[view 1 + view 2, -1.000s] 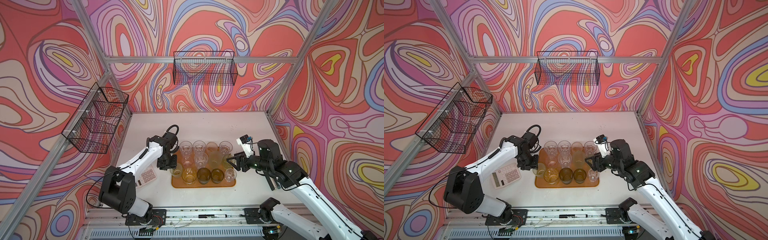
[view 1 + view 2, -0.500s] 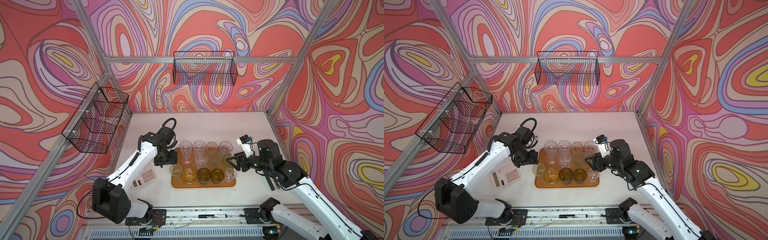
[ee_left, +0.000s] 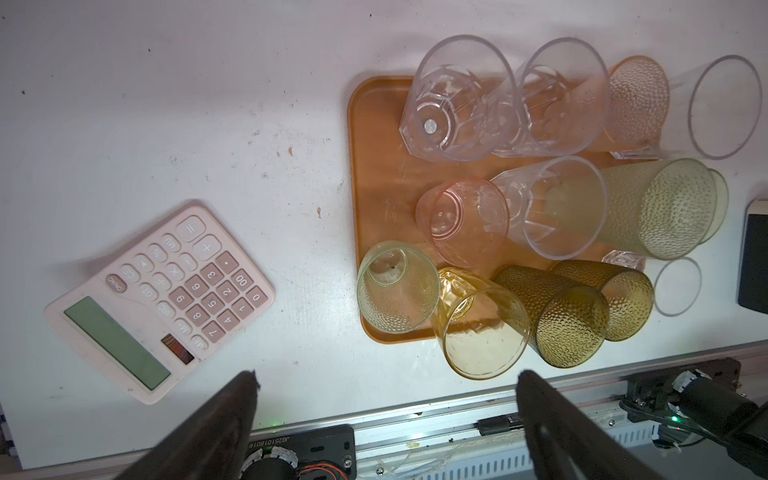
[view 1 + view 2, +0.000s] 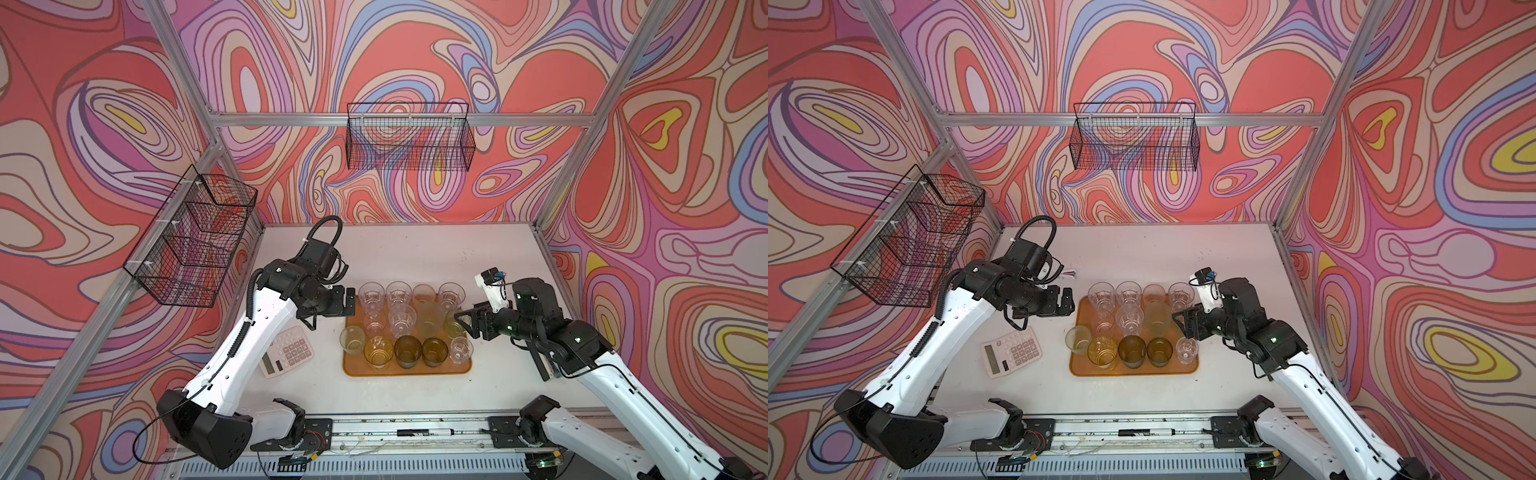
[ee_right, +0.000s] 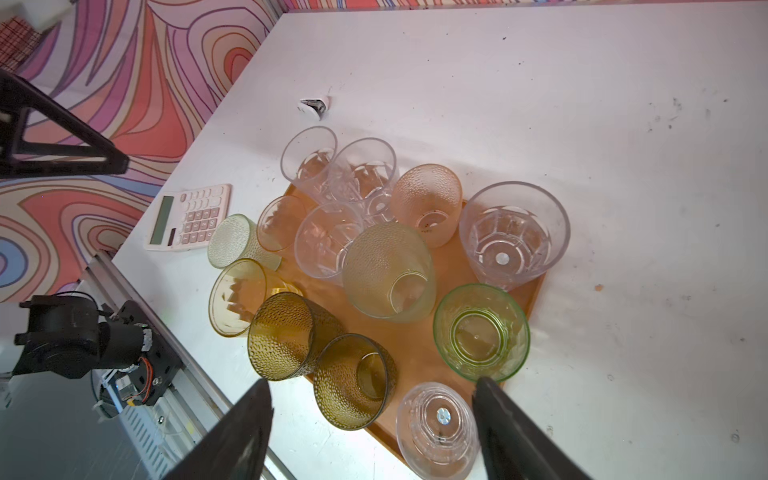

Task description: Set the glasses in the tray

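I am holding my left gripper [image 4: 330,311] and right gripper [image 5: 372,381] open and empty. The glasses [image 4: 402,318] are standing on the tray [image 4: 409,372], lower centre in both top views. The pale green glass [image 4: 352,338] is sitting at its left rim, nearer my left gripper, just lower right of it.

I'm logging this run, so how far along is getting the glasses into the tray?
Nearly done: all the glasses stand on the tray, none beside it. In hand: nothing; the left gripper and right gripper are open and empty. Left: perhaps nudging the pale green glass inward from the rim.
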Robot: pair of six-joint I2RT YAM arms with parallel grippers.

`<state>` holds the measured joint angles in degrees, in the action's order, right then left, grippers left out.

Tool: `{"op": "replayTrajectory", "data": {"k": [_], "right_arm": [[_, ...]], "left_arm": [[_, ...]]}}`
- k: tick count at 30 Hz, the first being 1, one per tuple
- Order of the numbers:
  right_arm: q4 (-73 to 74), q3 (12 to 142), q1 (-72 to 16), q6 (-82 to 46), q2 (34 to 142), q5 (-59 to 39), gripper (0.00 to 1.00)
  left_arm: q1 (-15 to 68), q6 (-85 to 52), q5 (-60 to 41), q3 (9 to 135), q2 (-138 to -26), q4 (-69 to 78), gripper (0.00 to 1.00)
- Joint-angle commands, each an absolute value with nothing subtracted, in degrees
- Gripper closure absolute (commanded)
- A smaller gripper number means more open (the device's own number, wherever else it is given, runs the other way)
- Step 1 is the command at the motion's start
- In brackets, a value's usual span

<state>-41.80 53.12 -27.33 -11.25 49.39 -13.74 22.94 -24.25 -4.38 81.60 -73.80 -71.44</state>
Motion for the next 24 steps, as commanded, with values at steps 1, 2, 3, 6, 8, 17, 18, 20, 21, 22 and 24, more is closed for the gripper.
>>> {"op": "replayTrajectory", "data": {"k": [1, 2, 3, 6, 8, 17, 18, 20, 21, 22, 24], "right_arm": [[-41.7, 55.5, -27.2, -11.4, 50.4, -9.1, 0.17], [-41.5, 55.9, -27.2, -11.8, 50.9, -7.9, 0.16], [-41.4, 56.3, -27.2, -12.0, 51.1, -6.7, 0.15], [-40.4, 57.4, -27.2, -12.2, 51.9, -3.2, 0.10], [-39.0, 58.0, -27.3, -12.4, 52.0, -1.3, 0.05], [-33.3, 62.9, -27.2, -11.8, 56.4, 11.1, 0.01], [-32.5, 63.2, -27.2, -11.4, 57.1, 12.9, 0.02], [-30.4, 63.8, -27.2, -10.2, 58.9, 16.3, 0.02], [-29.3, 64.1, -27.2, -9.4, 59.9, 17.5, 0.02], [-28.2, 64.4, -27.2, -8.3, 60.8, 18.3, 0.02], [-26.1, 64.8, -27.2, -6.5, 62.6, 20.3, 0.02]], "left_arm": [[23.1, -22.0, -2.9, 83.7, -73.5, -71.4, 0.00], [23.0, -21.6, -2.9, 84.3, -74.0, -71.3, 0.00], [23.0, -21.2, -2.7, 85.0, -74.4, -71.2, 0.00], [23.1, -20.2, -1.7, 86.2, -75.3, -70.4, 0.00], [23.0, -19.5, -1.2, 86.4, -75.3, -69.1, 0.00], [21.4, -16.0, 2.4, 87.8, -75.7, -60.3, 0.00], [21.0, -15.7, 2.9, 87.6, -75.7, -59.1, 0.00], [19.9, -14.8, 3.2, 87.3, -75.7, -56.2, 0.00], [19.3, -14.2, 3.5, 87.4, -76.0, -55.1, 0.00], [18.5, -13.4, 4.1, 87.8, -76.5, -54.1, 0.00], [17.2, -11.5, 6.2, 87.8, -76.9, -51.4, 0.00]]}}
